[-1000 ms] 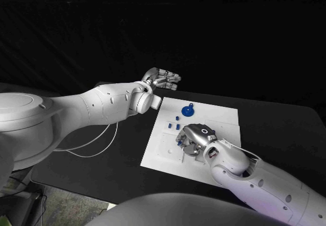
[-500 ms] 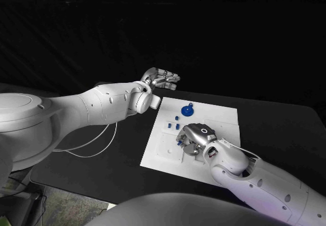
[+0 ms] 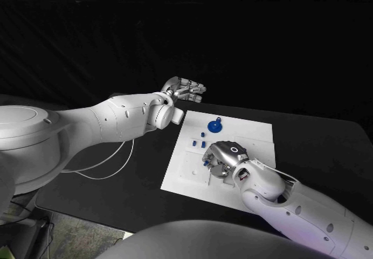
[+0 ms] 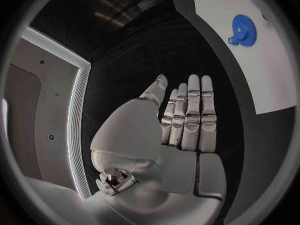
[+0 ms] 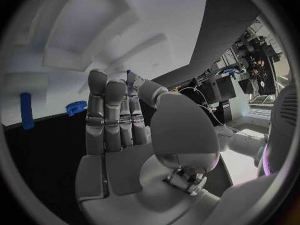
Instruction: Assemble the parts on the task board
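Note:
The white task board (image 3: 250,134) lies in the middle of the black table. On its far part a blue gear (image 3: 214,127) lies flat, with small blue pegs (image 3: 202,144) just in front of it. My right hand (image 3: 222,159) is held above the middle of the board, fingers pointing at its recesses. A small blue part (image 5: 129,74) shows between the thumb and a fingertip, pinched there. My left hand (image 3: 185,89) hangs in the air beyond the board's far left corner, fingers straight and holding nothing. The left wrist view shows the gear (image 4: 244,30) on the board (image 4: 270,70).
A white cable (image 3: 101,171) loops on the table left of the board. The right wrist view shows the board's raised recesses (image 5: 94,30), a blue peg (image 5: 25,110) and the gear (image 5: 76,106) past the fingers.
The right hand has kept still over the board, the blue part staying with it. The left arm has stayed put.

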`<state>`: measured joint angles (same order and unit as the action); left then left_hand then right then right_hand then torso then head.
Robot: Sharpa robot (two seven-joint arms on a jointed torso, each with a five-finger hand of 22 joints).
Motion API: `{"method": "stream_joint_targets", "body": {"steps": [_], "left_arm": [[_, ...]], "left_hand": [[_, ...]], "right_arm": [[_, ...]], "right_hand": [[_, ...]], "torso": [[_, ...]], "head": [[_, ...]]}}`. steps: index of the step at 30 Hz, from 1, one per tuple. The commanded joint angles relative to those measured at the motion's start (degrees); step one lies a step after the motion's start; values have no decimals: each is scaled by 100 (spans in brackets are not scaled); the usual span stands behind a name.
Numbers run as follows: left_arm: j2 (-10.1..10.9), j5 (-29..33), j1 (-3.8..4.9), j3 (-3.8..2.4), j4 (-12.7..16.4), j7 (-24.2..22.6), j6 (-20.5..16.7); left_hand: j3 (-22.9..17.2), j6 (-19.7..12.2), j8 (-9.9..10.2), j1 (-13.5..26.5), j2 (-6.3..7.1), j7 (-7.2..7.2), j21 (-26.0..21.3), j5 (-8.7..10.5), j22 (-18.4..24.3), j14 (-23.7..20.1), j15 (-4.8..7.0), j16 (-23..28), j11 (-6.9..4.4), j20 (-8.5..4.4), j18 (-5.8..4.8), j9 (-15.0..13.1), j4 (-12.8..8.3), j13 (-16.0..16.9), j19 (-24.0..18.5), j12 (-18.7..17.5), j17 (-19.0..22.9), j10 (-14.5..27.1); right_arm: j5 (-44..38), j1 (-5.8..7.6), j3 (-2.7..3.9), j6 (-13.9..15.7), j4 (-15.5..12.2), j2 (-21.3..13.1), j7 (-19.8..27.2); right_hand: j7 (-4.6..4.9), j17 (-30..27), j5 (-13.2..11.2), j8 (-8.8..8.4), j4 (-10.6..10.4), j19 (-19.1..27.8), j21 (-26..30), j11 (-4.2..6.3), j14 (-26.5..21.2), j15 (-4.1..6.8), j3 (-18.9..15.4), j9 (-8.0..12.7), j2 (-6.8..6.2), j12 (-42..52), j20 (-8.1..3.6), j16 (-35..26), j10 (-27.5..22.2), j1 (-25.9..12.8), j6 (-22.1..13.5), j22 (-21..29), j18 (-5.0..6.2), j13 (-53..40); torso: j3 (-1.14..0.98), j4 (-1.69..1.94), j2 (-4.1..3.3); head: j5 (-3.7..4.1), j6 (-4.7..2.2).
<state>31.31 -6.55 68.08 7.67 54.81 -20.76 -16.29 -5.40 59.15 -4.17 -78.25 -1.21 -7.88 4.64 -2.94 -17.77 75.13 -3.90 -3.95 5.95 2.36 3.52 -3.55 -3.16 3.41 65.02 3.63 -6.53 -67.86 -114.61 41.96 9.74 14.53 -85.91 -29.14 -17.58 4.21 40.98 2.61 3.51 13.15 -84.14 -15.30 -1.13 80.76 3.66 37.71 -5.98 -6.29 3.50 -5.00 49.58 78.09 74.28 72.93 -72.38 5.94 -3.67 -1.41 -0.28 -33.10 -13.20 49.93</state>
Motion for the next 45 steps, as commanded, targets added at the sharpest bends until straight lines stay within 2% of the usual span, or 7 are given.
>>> {"method": "stream_joint_targets", "body": {"steps": [1, 25, 31, 39, 41, 43, 45], "left_arm": [[-10, 28, -10, -7, 0, -16, 91], [-31, 28, -9, -7, -14, 4, 126], [-49, 28, -9, -7, -27, 9, 128], [-55, 28, -9, -7, -33, 15, 135], [-56, 28, -9, -7, -33, 17, 138], [-55, 28, -9, -7, -35, 20, 137], [-54, 28, -9, -7, -37, 27, 134]], "left_hand": [[40, -35, -34, 38, -43, 2, 13, -5, 20, -31, 3, 20, 1, 43, -52, -9, -3, -5, 19, -7, -7, 30], [54, -40, -35, 34, -43, 2, 11, -5, 52, -37, 0, 21, 3, 46, -52, -9, 4, -5, 20, -7, -5, 36], [60, -44, -35, 24, -49, 1, 12, -5, 81, -43, -2, 20, 5, 47, -51, -9, 7, -4, 22, -6, -3, 40], [60, -44, -35, 24, -49, 1, 12, -5, 81, -43, -2, 20, 5, 47, -51, -9, 7, -4, 22, -6, -3, 40], [60, -44, -35, 24, -49, 1, 12, -5, 81, -43, -2, 20, 5, 47, -51, -9, 7, -4, 22, -6, -3, 40], [72, -44, -36, 22, -49, 0, 14, -2, 108, -45, -3, 20, 6, 49, -51, -10, 12, -4, 25, -7, -1, 42], [72, -44, -36, 22, -49, 0, 14, -2, 108, -45, -3, 20, 6, 49, -51, -10, 12, -4, 25, -7, -1, 42]], "right_arm": [[-92, -9, -6, -141, -12, -13, -29], [-120, -7, -11, -276, 46, 35, -11], [-112, 3, -56, -422, 69, 62, 38], [-58, 24, -98, -441, 93, 96, 50], [-24, 28, -102, -434, 98, 101, 60], [3, 30, -104, -401, 103, 98, 62], [35, 32, -106, -319, 108, 92, 47]], "right_hand": [[1, 5, 16, 19, 15, -163, 19, -9, 14, 20, 0, -8, 14, 16, -32, -25, 42, 11, 33, -8, 78, -6], [0, 15, 16, 19, 13, -167, 38, -7, 13, 21, 3, -9, 14, 17, -32, -31, 45, -1, 37, -37, 76, -6], [2, 18, 16, 19, 14, -163, 52, -8, 5, 18, -13, -7, 17, 16, -31, -33, 38, -3, 33, -41, 73, -6], [27, 19, 19, 8, 0, -147, 77, -27, -19, 5, -58, 13, 17, 6, -21, -40, -31, -33, -28, -50, 65, 2], [54, 16, 47, 12, -2, -143, 85, -58, -23, -27, -42, 39, -9, 12, 9, -30, -133, -61, -119, -55, 73, 2], [92, 10, 271, 6, -15, -138, 93, -102, -31, -51, -88, 83, -94, 6, 35, -17, -264, -133, -244, -61, 95, 10], [117, -1, 348, 10, -28, -137, 109, -121, -43, -68, -157, 147, -143, 8, 58, -9, -325, -165, -381, -58, 116, 10]], "torso": [[2, -2, -1], [2, 6, 0], [0, 11, 0], [-1, 10, -3], [0, 8, -1], [2, 5, -1], [4, 4, 0]], "head": [[-3, 7], [10, 7], [12, 7], [8, 7], [11, 7], [10, 7], [12, 7]]}}
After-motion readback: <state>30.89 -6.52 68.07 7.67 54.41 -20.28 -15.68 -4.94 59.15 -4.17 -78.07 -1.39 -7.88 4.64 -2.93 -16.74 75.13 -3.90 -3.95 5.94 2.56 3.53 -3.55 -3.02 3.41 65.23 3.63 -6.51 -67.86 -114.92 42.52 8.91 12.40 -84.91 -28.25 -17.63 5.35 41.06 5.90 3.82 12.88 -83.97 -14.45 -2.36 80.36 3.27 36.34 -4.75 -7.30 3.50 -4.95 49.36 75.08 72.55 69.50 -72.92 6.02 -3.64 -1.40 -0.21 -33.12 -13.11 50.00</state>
